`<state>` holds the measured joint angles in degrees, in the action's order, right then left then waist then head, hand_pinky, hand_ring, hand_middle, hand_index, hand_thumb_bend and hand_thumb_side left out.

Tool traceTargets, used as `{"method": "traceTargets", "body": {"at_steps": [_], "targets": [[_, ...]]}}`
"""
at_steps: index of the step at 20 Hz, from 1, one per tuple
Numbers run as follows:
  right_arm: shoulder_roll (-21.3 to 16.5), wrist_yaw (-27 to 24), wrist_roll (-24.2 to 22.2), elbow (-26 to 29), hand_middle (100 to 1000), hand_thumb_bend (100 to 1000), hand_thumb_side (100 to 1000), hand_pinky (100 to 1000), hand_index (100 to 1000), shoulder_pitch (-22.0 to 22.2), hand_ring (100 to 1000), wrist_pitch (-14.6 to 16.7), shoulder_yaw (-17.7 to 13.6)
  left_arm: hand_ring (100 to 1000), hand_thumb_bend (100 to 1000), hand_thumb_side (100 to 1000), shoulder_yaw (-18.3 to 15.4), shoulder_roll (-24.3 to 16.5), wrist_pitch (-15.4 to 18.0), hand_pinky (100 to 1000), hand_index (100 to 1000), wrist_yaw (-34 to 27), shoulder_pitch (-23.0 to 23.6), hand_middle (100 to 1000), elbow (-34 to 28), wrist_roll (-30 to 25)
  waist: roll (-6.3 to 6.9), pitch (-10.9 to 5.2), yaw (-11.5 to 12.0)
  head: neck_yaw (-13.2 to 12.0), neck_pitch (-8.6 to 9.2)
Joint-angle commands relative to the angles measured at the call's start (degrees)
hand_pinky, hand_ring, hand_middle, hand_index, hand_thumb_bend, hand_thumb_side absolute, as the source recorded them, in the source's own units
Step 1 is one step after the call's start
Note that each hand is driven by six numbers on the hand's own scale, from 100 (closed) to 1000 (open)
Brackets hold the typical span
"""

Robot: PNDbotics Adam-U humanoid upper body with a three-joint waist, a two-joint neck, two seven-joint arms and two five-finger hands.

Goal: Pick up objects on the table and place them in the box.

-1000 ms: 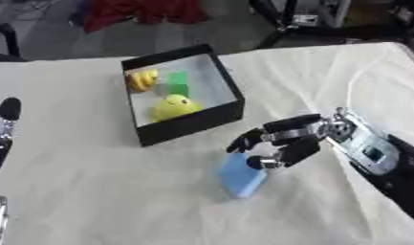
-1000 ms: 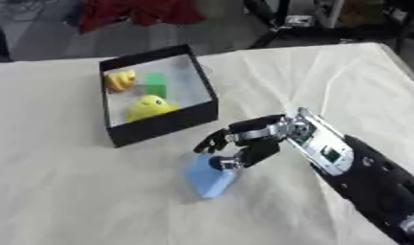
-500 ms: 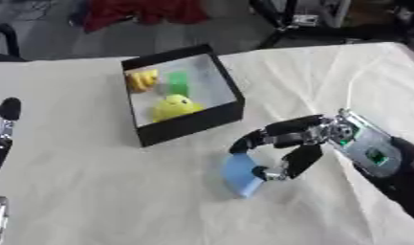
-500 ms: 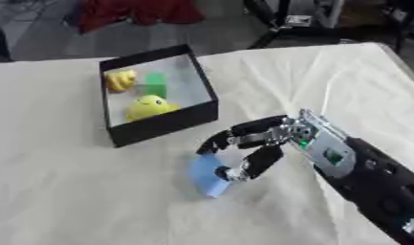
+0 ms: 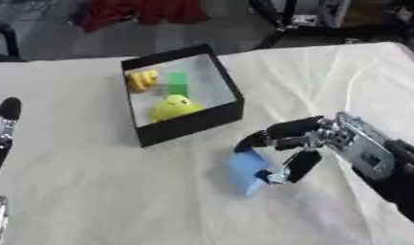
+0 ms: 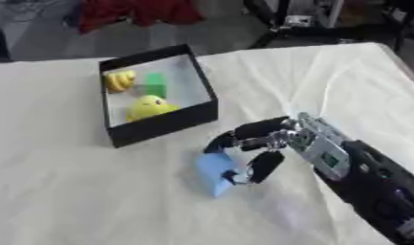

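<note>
In the lower centre, the right hand [image 5: 306, 143] curls fingers and thumb around the light blue soft block [image 5: 246, 167] on the cream tablecloth [image 5: 92, 191], probably to lift it toward the black open box [image 5: 189, 125]

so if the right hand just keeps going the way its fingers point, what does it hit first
The blue block: the right hand points left with fingers and thumb already curled around it. Beyond it that way, only bare table cloth shows, though depth is hard to judge.
</note>
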<state>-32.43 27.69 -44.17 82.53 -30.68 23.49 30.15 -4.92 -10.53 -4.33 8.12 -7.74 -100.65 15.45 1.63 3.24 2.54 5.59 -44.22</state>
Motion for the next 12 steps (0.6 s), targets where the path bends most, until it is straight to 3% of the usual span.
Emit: {"method": "traceTargets", "body": {"at_steps": [1, 7, 8, 11, 12], "targets": [[-0.4, 2.7, -7.8, -1.0, 930, 100, 346, 908, 1000, -0.6, 902, 9.2, -0.7, 577, 795, 686, -0.5, -0.9, 0.0, 664, 808, 0.2, -0.8, 592, -0.9, 0.1, -0.09, -0.27, 0.0, -0.1, 0.1], [-0.2, 4.0, -7.8, -0.9, 869, 100, 251, 897, 1000, -0.7, 878, 10.3, -1.6, 577, 794, 687, -0.5, -0.9, 0.0, 664, 808, 0.2, -0.8, 592, -0.9, 0.1, -0.08, -0.27, 0.0, -0.1, 0.1], [-0.2, 4.0, -7.8, -0.8, 843, 100, 199, 892, 1000, -0.8, 869, 10.5, -1.7, 577, 795, 687, -0.5, -0.9, 0.0, 664, 808, 0.2, -0.8, 592, -0.9, 0.1, -0.08, -0.26, 0.0, -0.1, 0.1], [-0.2, 3.4, -7.8, -0.3, 778, 100, 157, 883, 1000, -0.9, 847, 10.6, -2.2, 576, 794, 687, -0.5, -0.9, 0.0, 664, 808, 0.2, -0.8, 592, -0.9, 0.1, -0.05, -0.26, -0.1, -0.1, 0.1], [-0.2, 3.0, -7.8, -0.1, 687, 100, 120, 869, 997, -1.0, 817, 10.5, -2.5, 576, 794, 687, -0.5, -0.9, 0.0, 664, 808, 0.2, -0.8, 591, -0.9, 0.1, -0.04, -0.27, -0.1, -0.1, 0.1]]}}
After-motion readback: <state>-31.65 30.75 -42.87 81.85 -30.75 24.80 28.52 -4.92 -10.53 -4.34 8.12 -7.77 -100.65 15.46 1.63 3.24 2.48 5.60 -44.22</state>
